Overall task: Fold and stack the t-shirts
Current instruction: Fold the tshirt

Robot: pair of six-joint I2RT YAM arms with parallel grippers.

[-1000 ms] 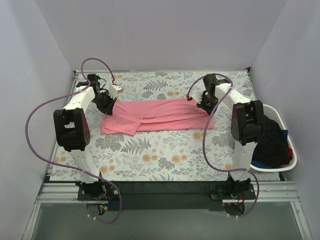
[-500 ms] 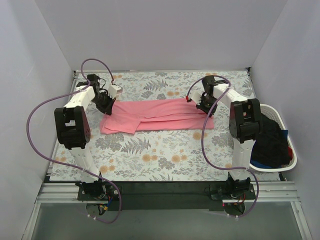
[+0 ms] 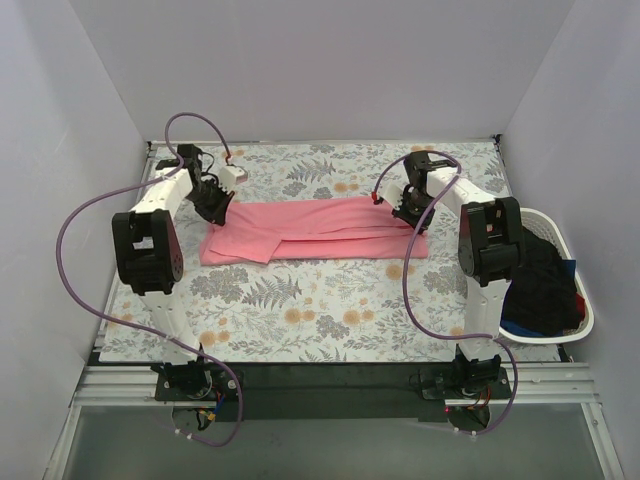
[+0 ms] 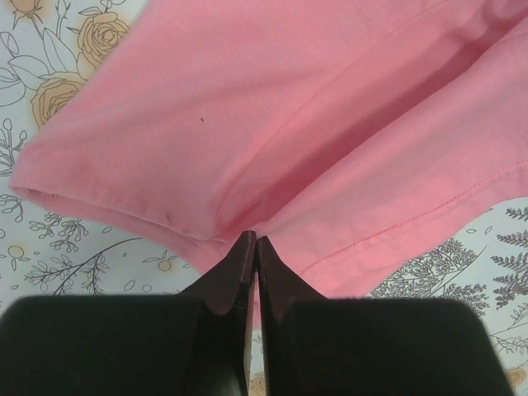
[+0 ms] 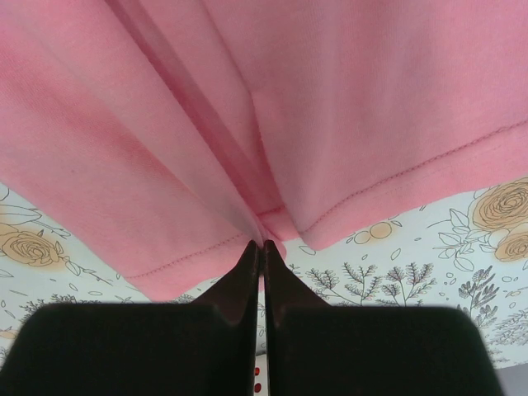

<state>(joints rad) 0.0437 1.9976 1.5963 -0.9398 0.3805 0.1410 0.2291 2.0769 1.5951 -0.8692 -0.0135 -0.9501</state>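
Eases the left gripper [image 3: 215, 205] slightly toward the far wall since a second ago; leaves the right gripper [image 3: 408, 212] nearly where it was. Holds both sets of fingers clenched on opposite ends of the pink shirt [image 3: 320, 228], lying half-folded as a long band across the tablecloth [image 3: 330, 300]. Looks light, limp, prone to sag; best pinched at hems or corners, all layers together

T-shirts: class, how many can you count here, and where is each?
1 for certain: the salmon-pink t-shirt lies across the floral tablecloth. The laundry basket at the right holds a dark heap of black, blue and red cloth; more shirts may be hidden there.
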